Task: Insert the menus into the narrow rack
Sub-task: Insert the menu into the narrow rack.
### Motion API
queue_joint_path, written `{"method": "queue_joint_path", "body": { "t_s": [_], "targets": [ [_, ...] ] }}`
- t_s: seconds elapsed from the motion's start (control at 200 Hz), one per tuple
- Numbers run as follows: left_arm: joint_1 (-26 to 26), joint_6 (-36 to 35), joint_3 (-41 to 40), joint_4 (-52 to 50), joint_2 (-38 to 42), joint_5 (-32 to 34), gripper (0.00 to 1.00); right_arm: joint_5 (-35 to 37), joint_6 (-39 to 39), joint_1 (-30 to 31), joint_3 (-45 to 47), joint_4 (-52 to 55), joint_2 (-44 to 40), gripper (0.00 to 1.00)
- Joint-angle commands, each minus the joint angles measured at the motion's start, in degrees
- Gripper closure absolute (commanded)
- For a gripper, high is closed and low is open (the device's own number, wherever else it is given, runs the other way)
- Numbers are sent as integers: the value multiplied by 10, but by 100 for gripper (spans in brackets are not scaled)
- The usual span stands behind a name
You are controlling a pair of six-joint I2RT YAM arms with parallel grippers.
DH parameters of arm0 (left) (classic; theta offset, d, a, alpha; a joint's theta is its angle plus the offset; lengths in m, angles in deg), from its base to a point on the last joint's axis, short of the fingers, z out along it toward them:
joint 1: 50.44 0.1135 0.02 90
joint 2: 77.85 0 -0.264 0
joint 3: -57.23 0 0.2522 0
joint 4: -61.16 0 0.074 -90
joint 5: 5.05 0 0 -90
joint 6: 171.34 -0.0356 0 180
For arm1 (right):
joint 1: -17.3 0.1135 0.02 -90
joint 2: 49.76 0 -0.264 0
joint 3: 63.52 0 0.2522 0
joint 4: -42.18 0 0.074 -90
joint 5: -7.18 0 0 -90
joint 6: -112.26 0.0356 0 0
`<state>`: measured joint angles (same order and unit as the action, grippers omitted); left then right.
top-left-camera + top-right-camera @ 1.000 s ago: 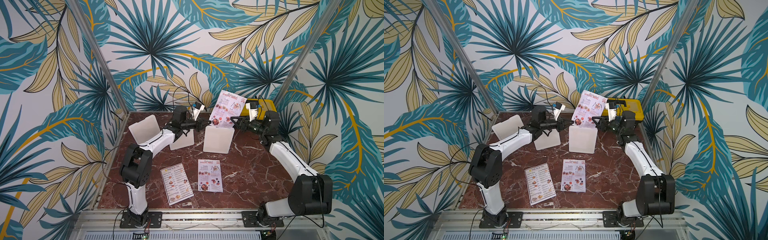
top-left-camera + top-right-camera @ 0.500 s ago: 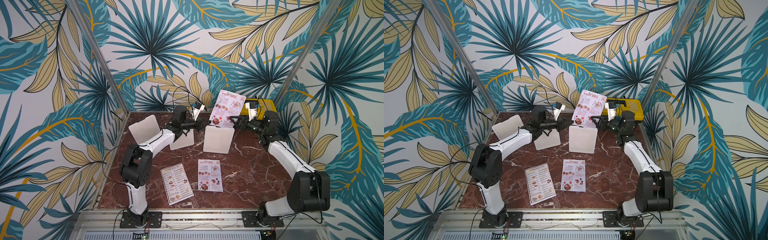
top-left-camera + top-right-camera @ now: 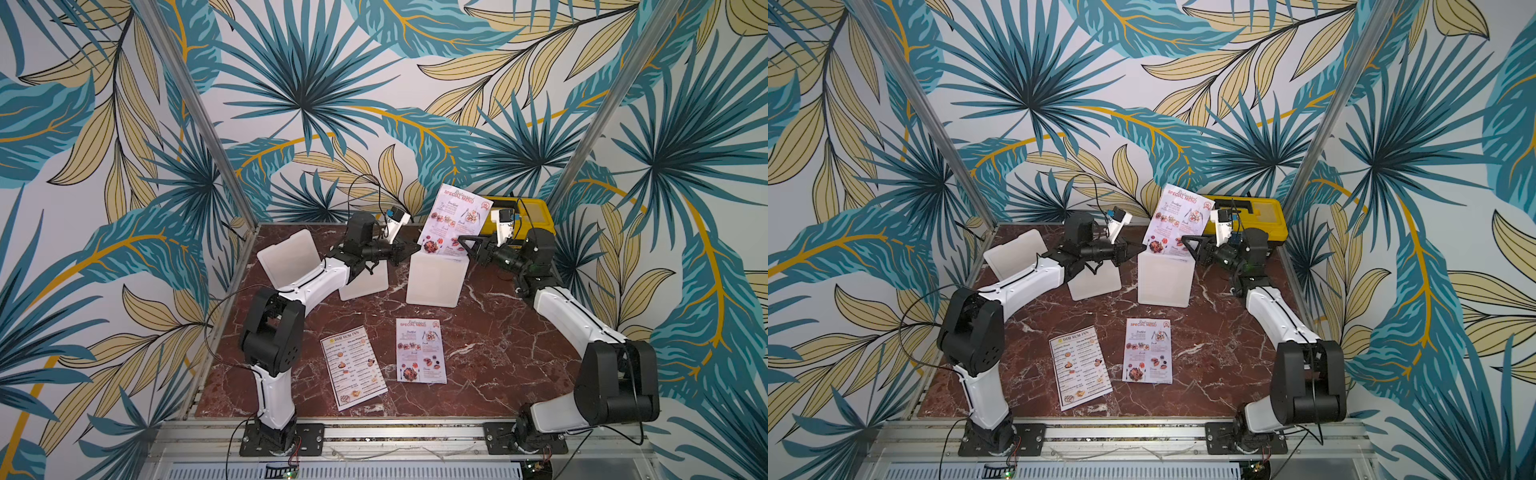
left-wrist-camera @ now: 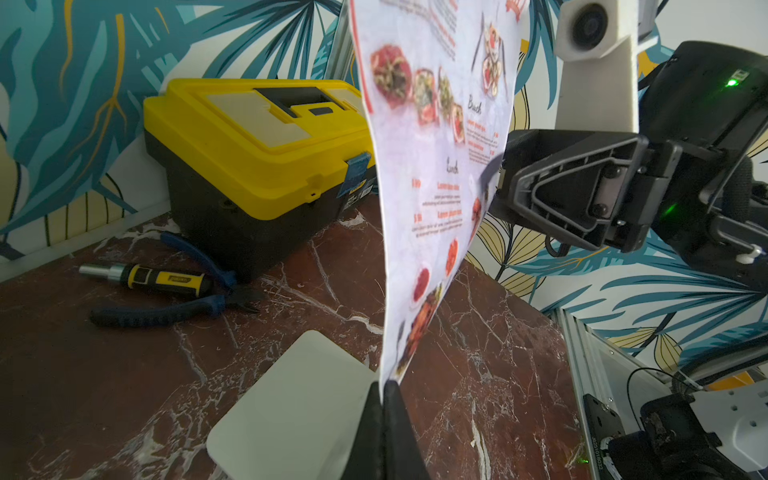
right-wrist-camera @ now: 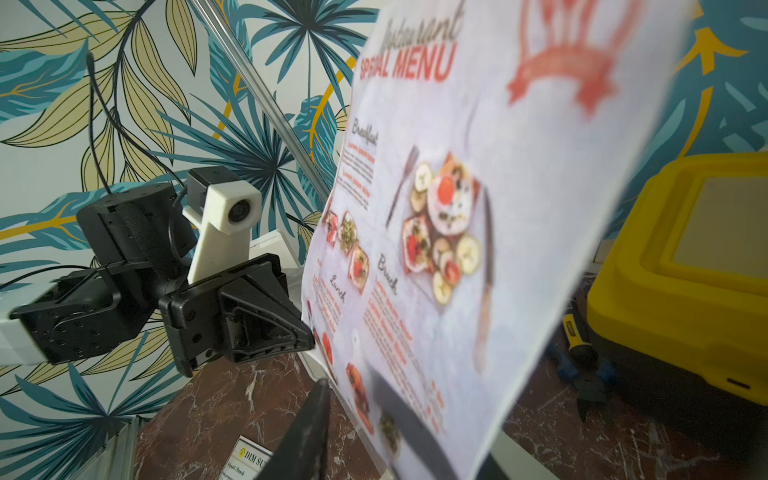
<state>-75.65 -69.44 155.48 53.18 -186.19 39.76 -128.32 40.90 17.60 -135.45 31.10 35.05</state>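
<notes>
Left end effector (image 4: pixel 382 386) is pinched shut on the lower corner of a red-titled menu (image 3: pixel 455 220). The sheet stands nearly upright, its bottom edge at the mouth of the white rack (image 3: pixel 436 282). The right end effector (image 5: pixel 353 390) straddles the opposite edge, jaws apart. Judging by this, the first sheet is being inserted. Next it needs lowering straight into the slot without buckling. Two other menus (image 3: pixel 353 370) lie flat on the desk (image 3: pixel 498 340).
</notes>
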Motion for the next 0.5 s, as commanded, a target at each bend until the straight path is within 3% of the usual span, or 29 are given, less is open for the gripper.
{"method": "queue_joint_path", "body": {
  "t_s": [0.0, 0.15, 0.396, 0.496],
  "targets": [
    [-2, -20, 18, -26, -2, 0, 97, -12, 25, -1, 5, -52, 1, 60],
    [-4, -27, 20, -35, -3, -1, 97, -19, 34, -1, -4, -63, 10, 61],
    [-6, -32, 18, -38, -4, -1, 94, -29, 25, -2, 1, -62, 14, 93],
    [-6, -32, 15, -38, 0, 1, 90, -29, 6, -3, 5, -47, 13, 100]
  ]
}}
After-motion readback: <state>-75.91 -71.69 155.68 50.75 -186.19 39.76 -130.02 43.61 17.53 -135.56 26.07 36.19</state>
